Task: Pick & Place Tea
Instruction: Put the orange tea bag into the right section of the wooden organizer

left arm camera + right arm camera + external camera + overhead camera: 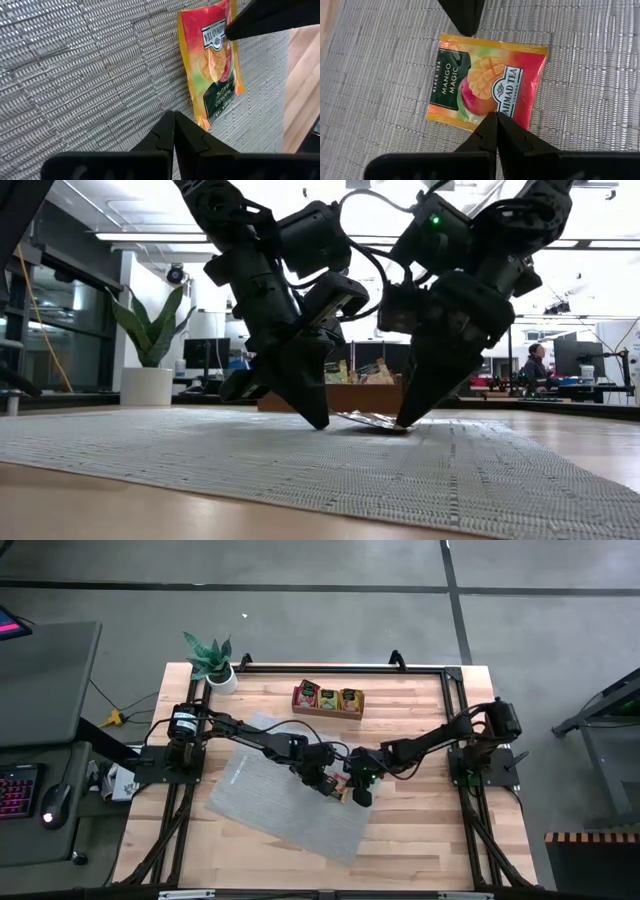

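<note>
Pale wood is showing across the table (420,830), and it is carrying everything else. Lying on it toward seven o'clock of centre is the large grey woven mat (270,802), turned at a slant. Both dark arms are reaching in over the mat's right-hand part, the left arm from nine o'clock and the right arm from three o'clock. At twelve o'clock, just beyond the mat, the brown wooden tray (327,700) is holding several sachets upright, and a potted plant (212,661) is standing at eleven o'clock. The left gripper (173,122) is pointing down with its fingers pressed together, tip just beside the sachet's dark-label end. The right gripper (495,121) is likewise closed to a point, tip meeting the opposite edge by the white crest. Between the two tips the tea sachet (487,80) is lying on the mat, orange and red with a dark green label patch; in the low view one edge is looking slightly raised.
</note>
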Controlling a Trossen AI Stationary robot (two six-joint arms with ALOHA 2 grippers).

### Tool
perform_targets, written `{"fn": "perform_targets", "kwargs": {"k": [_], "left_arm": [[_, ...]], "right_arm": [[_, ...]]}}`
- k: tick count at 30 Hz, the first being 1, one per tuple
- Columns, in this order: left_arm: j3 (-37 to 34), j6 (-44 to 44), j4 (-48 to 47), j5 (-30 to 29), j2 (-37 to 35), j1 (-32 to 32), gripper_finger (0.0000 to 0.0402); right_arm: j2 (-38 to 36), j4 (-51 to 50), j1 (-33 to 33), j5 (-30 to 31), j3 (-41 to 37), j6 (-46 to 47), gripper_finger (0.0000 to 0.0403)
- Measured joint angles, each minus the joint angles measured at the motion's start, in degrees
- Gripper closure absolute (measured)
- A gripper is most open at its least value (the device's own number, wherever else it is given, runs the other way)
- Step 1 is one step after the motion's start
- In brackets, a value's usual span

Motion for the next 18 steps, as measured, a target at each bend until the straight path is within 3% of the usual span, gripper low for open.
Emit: {"fn": "perform_targets", "kwargs": {"k": [9,18], "left_arm": [[0.00,0.00,0.19,-0.22,0.00,0.02,0.0401],[0.00,2.77,2.33,2.60,0.00,0.02,0.0398]], "right_arm": [[0.20,-1.47,0.16,2.27,-0.02,8.12,0.0403],[0.26,-1.08,0.22,2.69,-0.09,8.44,0.0403]]}}
